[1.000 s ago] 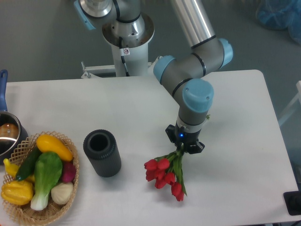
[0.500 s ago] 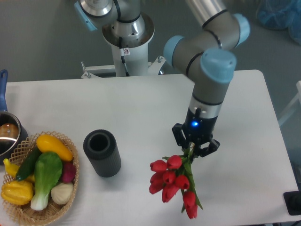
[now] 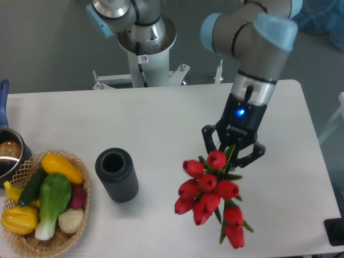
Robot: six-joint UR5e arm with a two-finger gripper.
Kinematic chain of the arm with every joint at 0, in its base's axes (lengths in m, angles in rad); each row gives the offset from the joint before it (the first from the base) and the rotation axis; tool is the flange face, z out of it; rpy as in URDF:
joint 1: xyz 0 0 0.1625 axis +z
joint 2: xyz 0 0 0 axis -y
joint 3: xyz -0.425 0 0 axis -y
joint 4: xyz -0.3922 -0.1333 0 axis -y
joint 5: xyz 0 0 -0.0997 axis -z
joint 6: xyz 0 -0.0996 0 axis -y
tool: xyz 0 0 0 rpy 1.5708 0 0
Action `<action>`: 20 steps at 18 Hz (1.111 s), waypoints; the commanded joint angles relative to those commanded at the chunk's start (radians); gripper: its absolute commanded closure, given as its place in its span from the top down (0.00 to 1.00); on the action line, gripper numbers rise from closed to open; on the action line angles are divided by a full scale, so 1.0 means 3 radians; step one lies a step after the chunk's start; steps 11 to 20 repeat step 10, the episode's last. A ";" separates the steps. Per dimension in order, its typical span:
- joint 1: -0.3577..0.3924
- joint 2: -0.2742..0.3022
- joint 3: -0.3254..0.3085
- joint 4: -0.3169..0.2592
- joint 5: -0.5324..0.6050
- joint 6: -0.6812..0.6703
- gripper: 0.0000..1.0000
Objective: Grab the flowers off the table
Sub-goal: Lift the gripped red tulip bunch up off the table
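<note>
Above the right half of the worktop (image 3: 161, 118), the flowers (image 3: 212, 201) hang from the hand (image 3: 233, 152), red heads splayed toward the camera and the lowest bloom close to the near edge. Over the last second the bunch has grown larger in view and drifted right and toward the camera; the arm's wrist has climbed from low over the surface to well up in the frame. I read that as a lift: the tulips now look clear of the surface, though one fixed view cannot prove the gap.

Hand: fingers closed in around the stems just behind the blooms, holding the bunch. The stems themselves are hidden by the heads and the fingers, so the exact grip point cannot be seen.

Judgement: the pick looks essentially done; what remains is keeping the hold steady, since the heads hang heavy to one side and could swing or slip.

Left of the flowers, well apart, a dark ribbed cylinder (image 3: 116, 174) stands upright, open end up, unmoved. Farther left, the wicker basket (image 3: 21, 240) of vegetables sits at the near corner, with a pot (image 3: 9, 153) just behind it at the edge, both unchanged.
</note>
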 joint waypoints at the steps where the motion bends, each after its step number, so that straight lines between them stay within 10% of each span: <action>1: 0.0026 0.0020 0.0000 0.0000 -0.0046 0.0000 0.25; 20: 0.0230 0.0215 -0.0174 0.0000 -0.0266 0.0005 0.25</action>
